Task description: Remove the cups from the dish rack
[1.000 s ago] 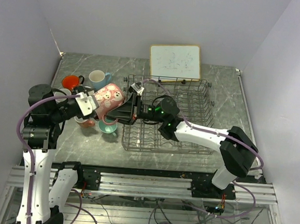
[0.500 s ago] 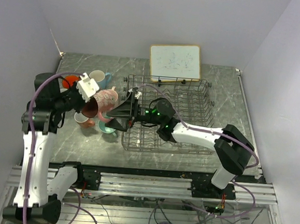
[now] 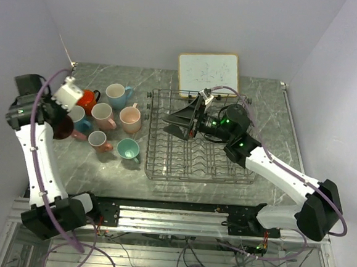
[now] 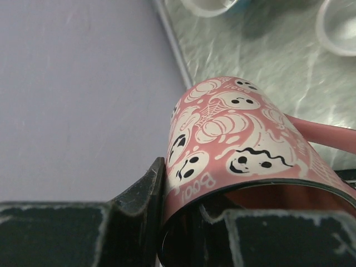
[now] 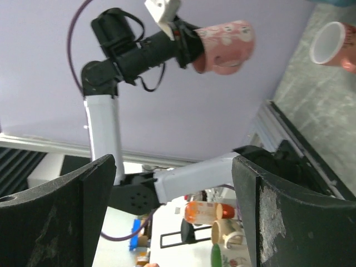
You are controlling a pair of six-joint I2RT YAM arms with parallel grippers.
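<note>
Your left fingers (image 4: 139,194): clamped on the wall of the pink ghost-print mug (image 4: 239,133), right at its rim. One finger lies flat against the outside. The other is inside the mug. The mug hangs at a tilt in the grip, mouth up toward the wrist camera, handle out to the right. In the top view it hangs in the air over the left edge of the worktop (image 3: 188,85).

Your right fingers (image 5: 53,222): spread wide, nothing between them. They hover above the left end of the dish rack (image 3: 225,174), tips pointing left.

Seven cups stand mouth-up on the worktop, left of the rack:
- orange-red cup (image 3: 86,97) and light blue cup (image 3: 115,93) at the back
- peach cup (image 3: 101,112) and second peach cup (image 3: 130,117) in the middle
- blue cup (image 3: 77,118), nearest the held mug
- small pink cup (image 3: 96,140) and teal cup (image 3: 127,148) at the front

A whiteboard (image 3: 208,73) stands behind the rack.
</note>
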